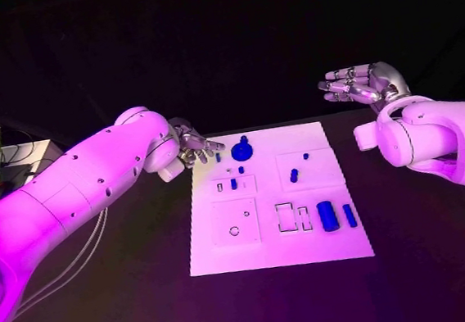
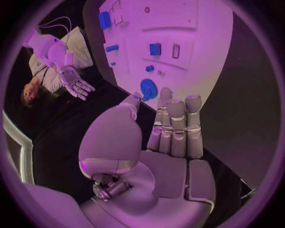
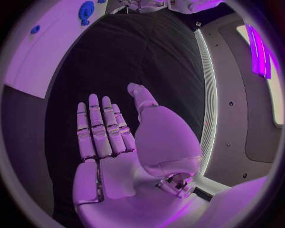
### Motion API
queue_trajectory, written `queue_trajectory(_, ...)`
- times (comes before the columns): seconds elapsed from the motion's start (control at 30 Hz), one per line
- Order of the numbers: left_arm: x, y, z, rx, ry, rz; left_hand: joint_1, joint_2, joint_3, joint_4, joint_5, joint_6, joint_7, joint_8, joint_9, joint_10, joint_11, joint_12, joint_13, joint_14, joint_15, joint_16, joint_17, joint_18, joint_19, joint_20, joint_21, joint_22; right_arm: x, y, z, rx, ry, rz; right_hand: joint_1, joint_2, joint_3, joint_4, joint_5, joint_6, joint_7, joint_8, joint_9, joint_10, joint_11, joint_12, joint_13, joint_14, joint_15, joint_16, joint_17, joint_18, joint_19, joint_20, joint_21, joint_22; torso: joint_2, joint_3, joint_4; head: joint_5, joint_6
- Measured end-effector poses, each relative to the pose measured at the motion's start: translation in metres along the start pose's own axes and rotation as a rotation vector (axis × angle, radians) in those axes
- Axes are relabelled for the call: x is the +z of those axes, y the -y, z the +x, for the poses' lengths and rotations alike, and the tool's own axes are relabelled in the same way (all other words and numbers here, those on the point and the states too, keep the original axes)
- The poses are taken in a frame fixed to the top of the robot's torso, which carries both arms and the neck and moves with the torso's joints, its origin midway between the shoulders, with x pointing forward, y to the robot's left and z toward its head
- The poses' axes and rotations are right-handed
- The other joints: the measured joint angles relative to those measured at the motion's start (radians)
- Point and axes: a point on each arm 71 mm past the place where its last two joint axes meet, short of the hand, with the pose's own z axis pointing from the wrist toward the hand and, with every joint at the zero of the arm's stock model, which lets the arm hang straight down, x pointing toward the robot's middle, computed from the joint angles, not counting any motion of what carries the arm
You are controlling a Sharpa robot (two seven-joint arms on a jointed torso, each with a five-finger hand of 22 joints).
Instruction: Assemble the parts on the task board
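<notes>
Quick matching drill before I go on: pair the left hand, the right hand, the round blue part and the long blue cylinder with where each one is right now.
1 left hand
2 right hand
3 round blue part
4 long blue cylinder

A off the task board, beyond its far right corner
B near right area of the board
C at the board's far left corner
D far edge of the board

Pairs: 1-C, 2-A, 3-D, 4-B

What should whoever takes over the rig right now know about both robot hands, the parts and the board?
Left robot hand: open, holding nothing, at the task board's far left corner, near the round blue part.
Right robot hand: open, holding nothing, off the board beyond its far right corner.
Parts: two long blue pieces lie at the near right; small ones sit mid-board.
Done: cannot tell.
Left: assembly of the loose parts.
</notes>
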Motion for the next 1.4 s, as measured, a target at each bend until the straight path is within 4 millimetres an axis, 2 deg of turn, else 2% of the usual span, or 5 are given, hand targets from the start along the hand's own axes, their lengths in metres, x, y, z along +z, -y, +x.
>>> queue_trajectory(0.4, 0.01, 0.004, -0.019, 0.001, 0.059, -0.016, -0.013, 0.001, 0.018, -0.003, 0.0, -0.007, -0.021, 0.086, 0.041, 0.008, -0.009, 0.025, 0.028, 0.018, -0.01, 0.034, 0.051, 0.0, 0.028, -0.004, 0.034, 0.034, -0.001, -0.002, 0.004, 0.005, -0.01, -0.003, 0.0, 0.0, 0.0, 0.0, 0.006, 0.0, 0.0, 0.0, 0.0, 0.0, 0.0, 0.0, 0.0, -0.007, 0.0, 0.0, 0.0, 0.0, 0.0, 0.0, 0.0, 0.0, 0.025, -0.0027, -0.0044, 0.008, 0.014)
queue_trajectory(0.57, 0.012, 0.006, -0.021, 0.005, 0.063, -0.02, -0.018, 0.006, -0.075, 0.024, 0.0, -0.016, -0.03, 0.123, 0.074, 0.006, -0.011, 0.029, 0.037, 0.021, -0.013, 0.036, 0.06, 0.0, 0.031, -0.007, 0.039, 0.043, 0.0, -0.002, 0.005, 0.007, -0.012, -0.004, 0.0, 0.0, -0.001, 0.001, 0.014, 0.0, 0.0, 0.0, 0.0, 0.0, 0.0, 0.0, 0.0, -0.007, 0.0, 0.0, 0.0, 0.0, 0.0, 0.0, 0.0, 0.0, 0.033, -0.0035, -0.006, 0.008, 0.018)
queue_trajectory(0.67, 0.013, 0.008, -0.021, 0.009, 0.062, -0.022, -0.013, 0.03, -0.134, 0.037, 0.0, -0.021, -0.035, 0.145, 0.103, 0.01, -0.015, 0.036, 0.044, 0.025, -0.017, 0.042, 0.068, 0.0, 0.037, -0.013, 0.046, 0.05, 0.0, -0.002, 0.006, 0.007, -0.013, -0.004, -0.007, -0.007, -0.004, 0.004, 0.022, 0.0, 0.0, 0.0, 0.0, 0.0, 0.0, 0.0, 0.0, -0.007, 0.0, 0.0, 0.0, 0.0, 0.0, 0.0, 0.0, 0.0, 0.036, -0.0041, -0.0066, 0.008, 0.02)
queue_trajectory(1.17, 0.019, 0.006, -0.02, 0.043, 0.046, -0.054, -0.008, 0.037, -0.161, 0.051, 0.0, -0.012, -0.044, 0.137, 0.127, 0.014, -0.018, 0.036, 0.052, 0.032, -0.017, 0.045, 0.079, 0.0, 0.04, -0.009, 0.049, 0.061, 0.0, -0.003, 0.007, 0.008, -0.014, -0.005, -0.007, -0.007, -0.008, 0.008, 0.029, 0.0, 0.0, 0.0, 0.0, 0.0, 0.0, 0.0, 0.0, -0.007, 0.0, 0.0, 0.0, 0.0, -0.011, 0.004, -0.001, -0.001, 0.042, -0.004, -0.0089, 0.01, 0.025)
queue_trajectory(1.4, 0.021, 0.007, -0.016, 0.058, 0.025, -0.06, -0.005, 0.053, -0.177, 0.035, 0.0, 0.015, -0.049, 0.106, 0.142, 0.021, -0.025, 0.036, 0.053, 0.034, -0.019, 0.049, 0.088, 0.0, 0.044, -0.013, 0.049, 0.066, 0.0, -0.004, 0.007, 0.009, -0.015, -0.006, -0.007, -0.007, -0.011, 0.005, 0.029, 0.001, -0.001, 0.0, 0.0, 0.0, 0.0, 0.0, 0.0, -0.007, 0.0, 0.0, 0.0, 0.0, -0.018, 0.004, -0.001, -0.001, 0.043, -0.0045, -0.0084, 0.009, 0.024)
